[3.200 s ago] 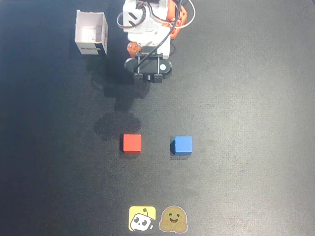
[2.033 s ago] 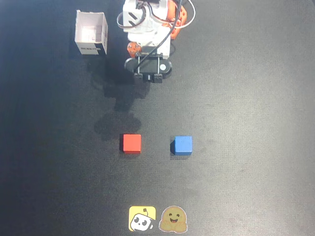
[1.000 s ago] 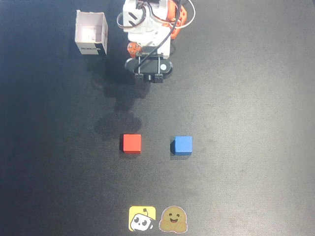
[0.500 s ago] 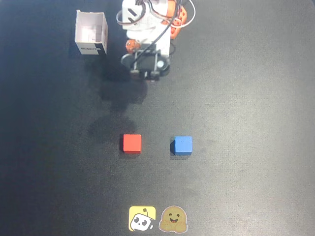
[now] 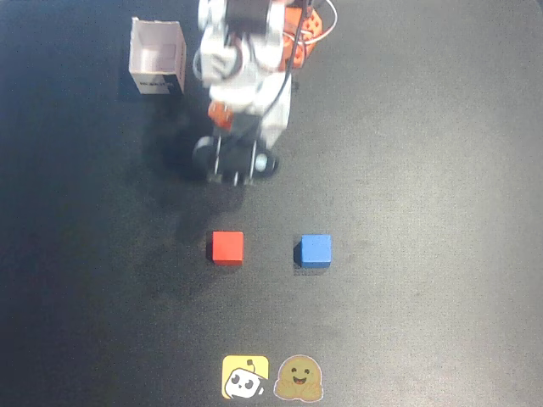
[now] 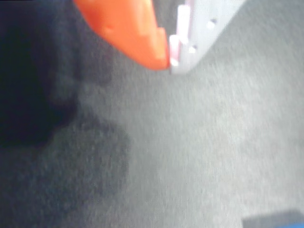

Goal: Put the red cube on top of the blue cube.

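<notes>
In the overhead view the red cube (image 5: 227, 247) sits on the dark mat, with the blue cube (image 5: 315, 251) to its right and a gap of about two cube-widths between them. The arm reaches down from the top edge. My gripper (image 5: 233, 175) hangs above the mat, behind the red cube and clear of both cubes. In the wrist view the orange finger (image 6: 128, 28) and the white finger (image 6: 199, 28) meet at their tips, so the gripper (image 6: 169, 61) is shut and empty. A blue strip at the bottom right of the wrist view is an edge of the blue cube (image 6: 275, 220).
An open white box (image 5: 157, 58) stands at the back left, beside the arm's base. Two cartoon stickers (image 5: 273, 377) lie near the front edge of the mat.
</notes>
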Tool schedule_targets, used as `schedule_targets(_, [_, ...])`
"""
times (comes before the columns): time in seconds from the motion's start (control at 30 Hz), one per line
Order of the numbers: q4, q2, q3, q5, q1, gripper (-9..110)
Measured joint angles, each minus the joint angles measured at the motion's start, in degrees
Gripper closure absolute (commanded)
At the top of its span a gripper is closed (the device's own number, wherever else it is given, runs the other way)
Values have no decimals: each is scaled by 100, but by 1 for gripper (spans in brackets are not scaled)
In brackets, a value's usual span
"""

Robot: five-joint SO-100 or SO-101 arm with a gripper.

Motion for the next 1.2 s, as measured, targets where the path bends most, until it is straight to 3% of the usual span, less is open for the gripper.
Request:
schedule_targets(0.47, [-9,-2962,-2145,369,439,101])
schedule_targets(1.2, [-686,-3639,-2522,1160,158,77])
